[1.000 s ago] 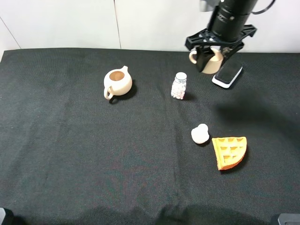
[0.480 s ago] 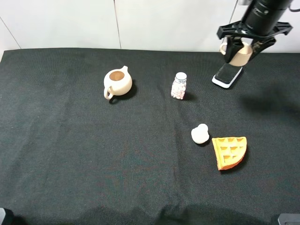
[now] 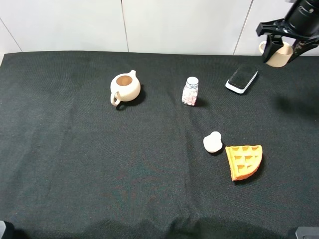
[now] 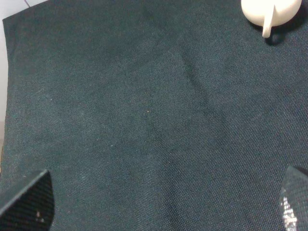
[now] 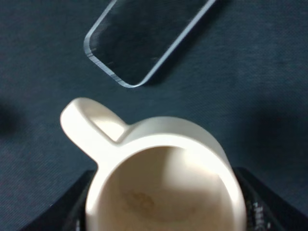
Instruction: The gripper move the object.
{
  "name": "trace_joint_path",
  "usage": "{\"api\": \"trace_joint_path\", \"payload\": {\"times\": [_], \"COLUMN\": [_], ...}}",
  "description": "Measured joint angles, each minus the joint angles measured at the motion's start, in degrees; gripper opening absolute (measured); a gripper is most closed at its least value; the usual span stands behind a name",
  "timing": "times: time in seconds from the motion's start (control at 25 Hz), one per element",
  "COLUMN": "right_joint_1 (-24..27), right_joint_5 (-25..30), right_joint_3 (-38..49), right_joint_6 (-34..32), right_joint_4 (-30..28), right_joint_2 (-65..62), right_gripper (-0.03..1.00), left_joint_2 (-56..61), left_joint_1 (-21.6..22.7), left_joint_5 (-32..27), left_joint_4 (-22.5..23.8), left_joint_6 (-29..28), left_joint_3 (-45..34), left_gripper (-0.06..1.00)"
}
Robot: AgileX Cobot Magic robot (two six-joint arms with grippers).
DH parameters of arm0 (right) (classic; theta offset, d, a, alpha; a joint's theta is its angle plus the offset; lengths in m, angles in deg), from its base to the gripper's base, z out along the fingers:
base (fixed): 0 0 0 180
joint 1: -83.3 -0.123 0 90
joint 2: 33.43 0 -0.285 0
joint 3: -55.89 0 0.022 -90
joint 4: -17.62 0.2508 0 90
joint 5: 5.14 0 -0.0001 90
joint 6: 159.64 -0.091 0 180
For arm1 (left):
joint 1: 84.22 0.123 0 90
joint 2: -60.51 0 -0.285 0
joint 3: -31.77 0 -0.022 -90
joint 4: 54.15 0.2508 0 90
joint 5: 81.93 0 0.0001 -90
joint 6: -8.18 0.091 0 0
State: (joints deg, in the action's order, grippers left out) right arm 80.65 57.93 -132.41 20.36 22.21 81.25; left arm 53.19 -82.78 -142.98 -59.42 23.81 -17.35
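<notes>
My right gripper is at the far right back corner in the exterior view, shut on the small cream cup and holding it in the air above the black cloth. In the right wrist view the cup fills the lower half, with its loop handle and tan inside showing, and black fingers on both sides of it. My left gripper is open over bare cloth; only its two fingertips show. The left arm does not show in the exterior view.
A cream teapot stands at the back left and also shows in the left wrist view. A pill bottle, a black phone on a white base, a white lumpy blob and an orange waffle wedge lie on the black cloth.
My right gripper has carried the cup to the right and further back, from above the phone to the table's far right edge. Nothing else has moved.
</notes>
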Motion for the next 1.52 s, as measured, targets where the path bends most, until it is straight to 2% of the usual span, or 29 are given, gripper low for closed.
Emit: {"api": "trace_joint_path", "payload": {"times": [0.52,0.76,1.52], "right_joint_1": [6.2,6.3,6.3], "right_joint_5": [-4.7,-8.3,-12.7], "right_joint_3": [0.0,0.0,0.0], "right_joint_6": [0.0,0.0,0.0], "right_joint_4": [-0.1,-0.6,-2.8], "right_joint_2": [5.0,7.4,16.1], "right_gripper": [0.41,0.41,0.41], "left_joint_2": [0.0,0.0,0.0], "left_joint_1": [0.0,0.0,0.0], "left_joint_5": [0.0,0.0,0.0], "left_joint_4": [0.0,0.0,0.0], "left_joint_6": [0.0,0.0,0.0], "left_joint_3": [0.0,0.0,0.0], "left_gripper": [0.99,0.99,0.99]}}
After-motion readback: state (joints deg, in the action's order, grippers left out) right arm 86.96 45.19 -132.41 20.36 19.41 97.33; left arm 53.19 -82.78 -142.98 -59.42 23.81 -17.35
